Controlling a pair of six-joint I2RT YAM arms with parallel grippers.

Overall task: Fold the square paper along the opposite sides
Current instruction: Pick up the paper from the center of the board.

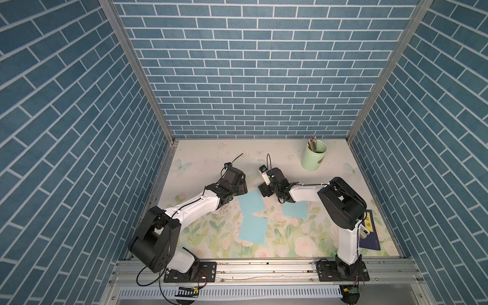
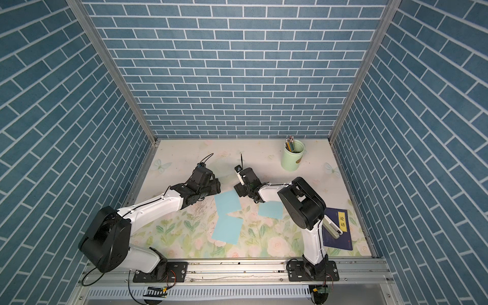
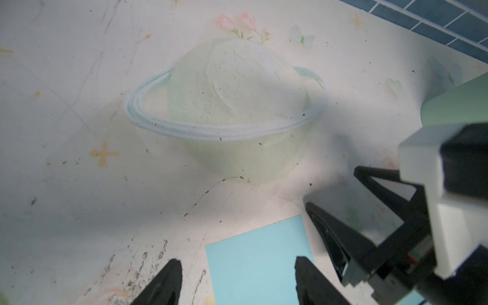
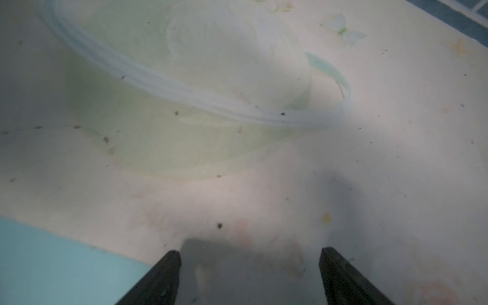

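In a top view the blue paper point(image 1: 250, 203) lies flat on the table point(image 1: 211, 158), its far edge between the left claw point(image 1: 241, 184) and the right claw point(image 1: 264, 191). The left wrist view shows that claw wide open, astride the paper's far corner and gripping nothing. The right wrist view shows its claw open and empty, with the paper just beside it. The step looks like an approach; next, both should lower and pinch that edge.
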